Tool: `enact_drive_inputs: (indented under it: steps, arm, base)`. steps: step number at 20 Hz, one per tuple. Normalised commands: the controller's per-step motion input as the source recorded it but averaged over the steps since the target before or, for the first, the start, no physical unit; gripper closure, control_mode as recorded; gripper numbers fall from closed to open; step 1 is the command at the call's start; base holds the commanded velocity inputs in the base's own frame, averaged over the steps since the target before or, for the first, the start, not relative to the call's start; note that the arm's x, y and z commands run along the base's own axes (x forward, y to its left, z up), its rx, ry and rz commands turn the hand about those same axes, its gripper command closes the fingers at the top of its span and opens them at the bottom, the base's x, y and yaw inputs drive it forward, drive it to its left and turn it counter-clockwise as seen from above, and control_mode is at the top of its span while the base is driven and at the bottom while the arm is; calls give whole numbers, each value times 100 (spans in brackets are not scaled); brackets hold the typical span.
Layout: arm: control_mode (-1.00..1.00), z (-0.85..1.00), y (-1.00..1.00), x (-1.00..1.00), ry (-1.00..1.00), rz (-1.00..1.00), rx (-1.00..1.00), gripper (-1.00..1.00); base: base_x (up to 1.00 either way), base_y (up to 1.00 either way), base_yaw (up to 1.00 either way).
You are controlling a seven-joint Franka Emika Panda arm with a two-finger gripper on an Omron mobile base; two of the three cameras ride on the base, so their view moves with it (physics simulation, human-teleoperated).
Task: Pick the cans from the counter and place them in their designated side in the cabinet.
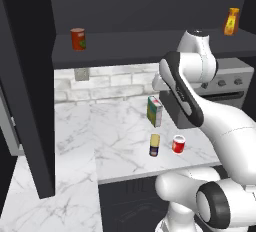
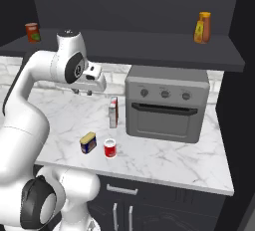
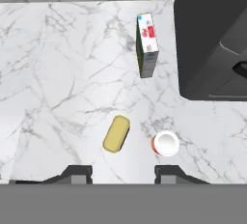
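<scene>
Counter [image 1: 115,136]: white marble with grey veins, over dark base units, backed by a pale brick wall.

Boxy tin [image 1: 154,145], yellow top, dark blue label: upright near the front edge of the counter. Seen from above, its yellow top [image 3: 116,133] lies at a slant to that edge.

Short red can [image 1: 178,144], white top: upright just beside the tin, on its oven side, equally near the front edge; the two stand apart, not touching.

Green-and-white carton [image 1: 155,111]: upright, farther back toward the wall, behind both cans and next to the oven.

Grey oven [image 2: 167,103], three knobs: on the counter towards its right end.

Cabinet [image 1: 30,91]: near-black, with a long open shelf above the counter and a tall side panel on the left. An orange-red can with a green mark [image 1: 78,39] stands at the shelf's left end; an orange-yellow bottle [image 2: 202,27] stands at its right end.

Gripper [image 2: 83,92]: held high above the counter, pointing down, nothing between the fingers; both cans lie below it. Fingertips [image 3: 77,174] stand apart, and the jaws are open.
</scene>
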Motion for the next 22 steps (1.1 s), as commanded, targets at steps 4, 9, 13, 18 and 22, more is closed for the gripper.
enact_drive_inputs:
  steps: [4,9,13,18,22]
  arm:
    - [-100,0,0,-3,0,0,0,-100]
    - [-100,0,0,-9,0,0,1,-100]
    - [-100,0,0,-9,0,-1,1,-100]
    - [-100,0,0,-8,0,-5,0,-100]
    - [-100,0,4,-12,0,-7,0,-100]
  base:
    - [0,0,0]
    - [0,0,0]
    - [0,0,0]
    - [0,0,0]
    - [0,0,0]
